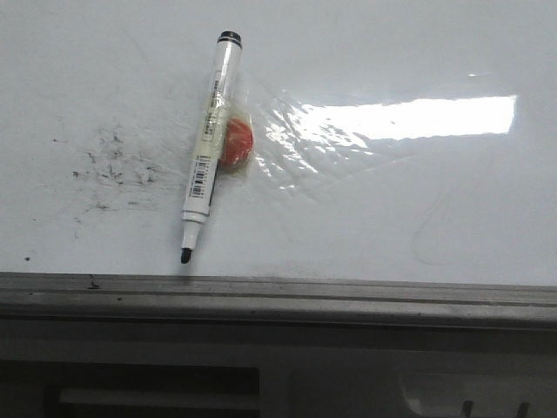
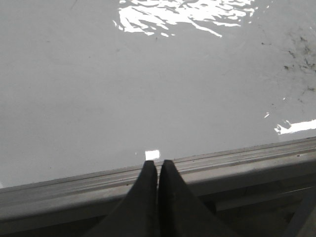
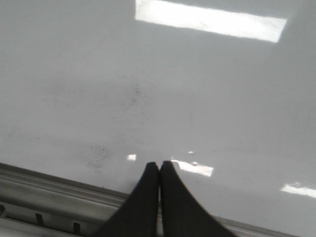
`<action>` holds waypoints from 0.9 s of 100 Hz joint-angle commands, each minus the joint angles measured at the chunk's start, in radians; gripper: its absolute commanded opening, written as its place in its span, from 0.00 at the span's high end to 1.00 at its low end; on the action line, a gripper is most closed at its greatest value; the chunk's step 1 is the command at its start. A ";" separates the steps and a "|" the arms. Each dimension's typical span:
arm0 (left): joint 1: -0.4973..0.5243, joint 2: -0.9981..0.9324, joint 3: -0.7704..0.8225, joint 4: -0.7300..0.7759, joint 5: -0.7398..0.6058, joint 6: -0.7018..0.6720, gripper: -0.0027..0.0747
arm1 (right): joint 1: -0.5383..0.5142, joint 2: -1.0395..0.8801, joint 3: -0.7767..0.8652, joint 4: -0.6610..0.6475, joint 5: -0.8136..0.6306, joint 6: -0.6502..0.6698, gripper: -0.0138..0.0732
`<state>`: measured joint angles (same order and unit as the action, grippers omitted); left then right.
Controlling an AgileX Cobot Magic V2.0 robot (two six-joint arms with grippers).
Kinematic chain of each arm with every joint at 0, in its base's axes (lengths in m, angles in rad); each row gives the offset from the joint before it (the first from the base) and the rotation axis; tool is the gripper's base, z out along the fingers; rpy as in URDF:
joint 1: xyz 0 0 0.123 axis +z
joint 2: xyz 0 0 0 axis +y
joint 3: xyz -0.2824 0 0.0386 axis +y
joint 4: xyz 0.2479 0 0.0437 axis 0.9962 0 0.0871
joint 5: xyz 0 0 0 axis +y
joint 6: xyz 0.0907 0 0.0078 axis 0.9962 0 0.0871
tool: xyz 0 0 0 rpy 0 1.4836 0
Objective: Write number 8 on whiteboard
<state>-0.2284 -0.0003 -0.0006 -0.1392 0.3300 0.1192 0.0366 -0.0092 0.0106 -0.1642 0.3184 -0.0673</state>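
The whiteboard (image 1: 392, 200) is glossy white, with glare and wrinkly streaks. No number 8 shows on it in any view. A white marker (image 1: 209, 144) lies on it uncapped, its black tip toward the near frame edge. Neither gripper appears in the front view. In the left wrist view my left gripper (image 2: 158, 162) is shut and empty over the whiteboard (image 2: 98, 98) near its frame. In the right wrist view my right gripper (image 3: 159, 163) is also shut and empty, just past the board's near edge, over the whiteboard (image 3: 222, 98).
A red-orange round object (image 1: 237, 142) under clear film sits against the marker's right side. Black smudge specks (image 1: 113, 165) lie left of the marker. The grey metal frame (image 1: 278, 296) runs along the board's near edge. A faint curved trace (image 1: 426, 235) marks the board at right.
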 commanded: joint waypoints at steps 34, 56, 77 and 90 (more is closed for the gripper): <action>-0.001 -0.033 0.033 -0.372 -0.176 -0.011 0.99 | -0.004 -0.022 0.013 0.080 -0.489 -0.002 0.92; -0.001 -0.033 0.033 -0.759 -0.354 -0.011 0.99 | -0.004 -0.022 0.011 0.521 -0.565 -0.002 0.92; -0.002 -0.031 0.016 -0.839 -0.370 -0.011 0.99 | -0.004 -0.022 -0.018 0.868 -0.535 -0.002 0.92; -0.002 -0.029 -0.026 -0.823 -0.361 -0.011 0.99 | -0.004 -0.022 -0.089 0.826 -0.415 -0.022 0.92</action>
<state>-0.2284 -0.0003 0.0000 -0.9581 0.0111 0.1174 0.0366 -0.0092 -0.0059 0.6828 -0.1170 -0.0641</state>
